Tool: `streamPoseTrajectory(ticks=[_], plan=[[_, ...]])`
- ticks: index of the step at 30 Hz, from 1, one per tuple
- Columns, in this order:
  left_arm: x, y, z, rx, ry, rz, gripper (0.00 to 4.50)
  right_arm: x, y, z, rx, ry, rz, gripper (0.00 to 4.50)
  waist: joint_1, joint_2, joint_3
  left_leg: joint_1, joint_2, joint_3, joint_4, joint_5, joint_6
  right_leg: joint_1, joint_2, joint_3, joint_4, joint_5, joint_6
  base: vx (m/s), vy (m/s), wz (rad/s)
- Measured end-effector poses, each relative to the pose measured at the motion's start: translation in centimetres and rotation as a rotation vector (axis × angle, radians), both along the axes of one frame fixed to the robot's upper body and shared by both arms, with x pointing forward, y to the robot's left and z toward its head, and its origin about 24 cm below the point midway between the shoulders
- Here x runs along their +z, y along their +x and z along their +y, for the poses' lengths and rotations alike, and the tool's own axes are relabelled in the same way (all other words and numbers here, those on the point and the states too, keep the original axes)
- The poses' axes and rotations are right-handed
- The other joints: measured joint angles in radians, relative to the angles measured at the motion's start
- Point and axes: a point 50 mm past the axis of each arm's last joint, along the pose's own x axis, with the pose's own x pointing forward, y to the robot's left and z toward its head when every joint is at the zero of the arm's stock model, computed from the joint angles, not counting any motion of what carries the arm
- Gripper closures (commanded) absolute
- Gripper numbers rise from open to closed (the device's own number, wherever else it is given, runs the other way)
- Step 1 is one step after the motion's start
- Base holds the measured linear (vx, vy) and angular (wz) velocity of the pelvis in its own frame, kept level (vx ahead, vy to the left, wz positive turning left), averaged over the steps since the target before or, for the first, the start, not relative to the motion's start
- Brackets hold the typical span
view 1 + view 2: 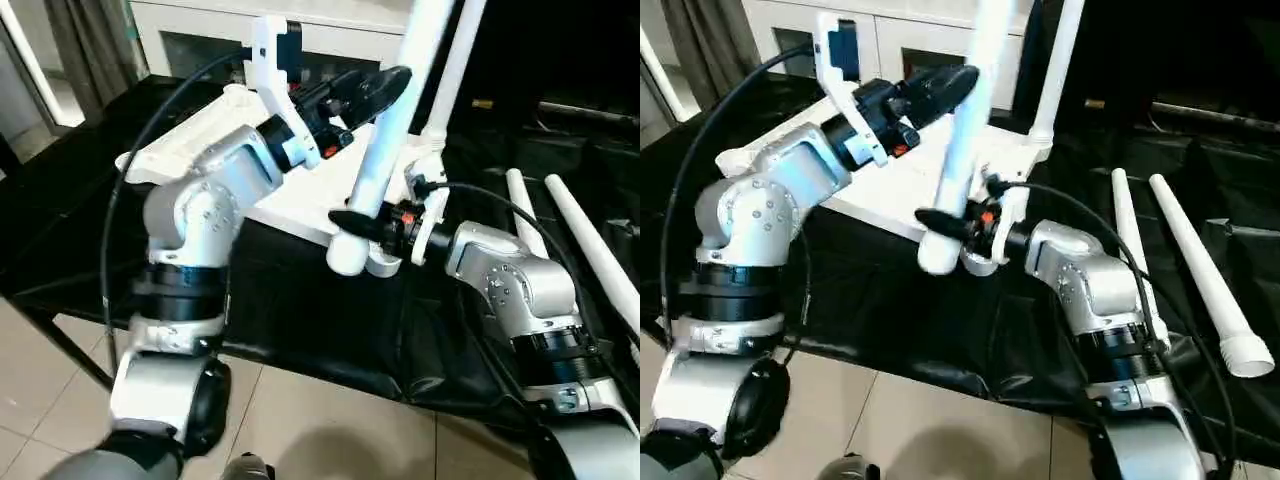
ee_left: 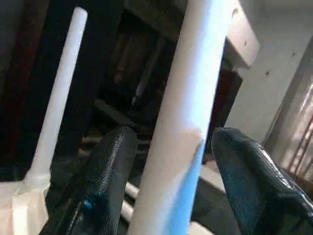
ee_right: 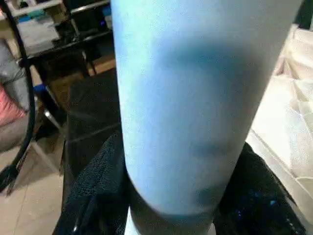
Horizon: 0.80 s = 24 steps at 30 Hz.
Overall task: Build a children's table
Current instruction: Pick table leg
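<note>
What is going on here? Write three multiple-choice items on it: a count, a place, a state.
1. How many legs stand in a socket of the tabletop?
A. none
B. one
C. three

2. Where do the loose legs lie?
A. on the tabletop
B. on the floor
C. on the black table, at the robot's right

3. What is the right end effector doing?
A. open and empty
B. shut on a leg
C. shut on the tabletop

Key:
1 B: a single standing leg rises from the far corner.
2 C: both lie side by side on the black cloth.
3 B: its fingers clamp the held leg near its thick end.
</note>
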Motion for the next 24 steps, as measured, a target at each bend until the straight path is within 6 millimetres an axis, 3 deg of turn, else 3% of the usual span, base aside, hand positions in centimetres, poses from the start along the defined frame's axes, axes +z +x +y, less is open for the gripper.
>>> streamPoseTrajectory(ticks=[3,6,9,12,15,18,21,24], plan=[[0.0,0.4,0.9,0.116,-0.037,-0.009,1.54,0.0,0.4,-0.3,-0.090,0.001,-0.015,2.61,-0.003,0.002,-0.001,0.000,0.000,0.000,0.000,0.000,0.000,0.000,0.000,0.000,0.000,0.000,0.000,0.000,0.000,0.00],[-1.4,1.1,5.0,0.441,0.050,-0.010,1.54,-0.5,0.8,-1.9,-0.288,-0.064,-0.053,2.61,-0.018,0.006,-0.003,0.002,0.000,0.000,-0.003,0.000,0.000,0.001,0.000,0.000,-0.001,0.000,0.001,0.000,0.000,0.00],[-4.3,1.0,8.9,0.700,0.175,0.059,1.54,-1.8,0.7,-4.1,-0.470,-0.157,-0.072,2.61,-0.025,0.007,-0.004,0.002,0.000,-0.001,-0.003,0.002,-0.003,0.000,0.001,0.000,-0.001,0.000,0.002,0.000,0.000,0.00],[-8.5,-0.9,12.2,0.903,0.400,0.073,1.54,-2.6,-0.4,-5.2,-0.580,-0.243,-0.139,2.61,-0.038,0.012,-0.005,0.001,0.000,-0.001,-0.004,0.002,-0.003,0.000,0.001,0.000,-0.003,-0.002,0.006,0.000,0.000,0.00],[-11.0,-2.5,13.2,0.983,0.516,0.076,1.54,-2.7,-1.4,-5.2,-0.624,-0.270,-0.172,2.61,-0.044,0.015,-0.006,0.000,0.000,-0.001,-0.005,0.001,-0.003,0.001,0.002,0.000,-0.006,-0.001,0.006,0.000,0.000,0.00],[-12.7,-4.2,13.0,0.978,0.550,0.084,1.54,-3.5,-2.7,-4.8,-0.630,-0.285,-0.177,2.61,-0.047,0.018,-0.006,0.001,0.000,-0.001,-0.005,0.000,-0.001,0.002,0.002,0.000,-0.008,-0.002,0.007,0.000,0.000,0.00],[-12.6,-4.7,12.6,0.981,0.529,0.079,1.54,-4.5,-3.4,-4.7,-0.644,-0.274,-0.137,2.61,-0.053,0.022,-0.004,0.001,0.000,-0.001,-0.005,0.000,-0.001,0.002,0.002,0.000,-0.009,0.000,0.010,0.000,0.000,0.00],[-12.3,-4.8,11.9,0.979,0.497,0.068,1.54,-5.0,-3.8,-4.9,-0.688,-0.216,-0.107,2.61,-0.060,0.035,-0.005,0.003,-0.001,-0.001,-0.005,0.000,-0.001,0.003,0.002,0.000,-0.010,0.000,0.010,0.000,0.000,0.00]])
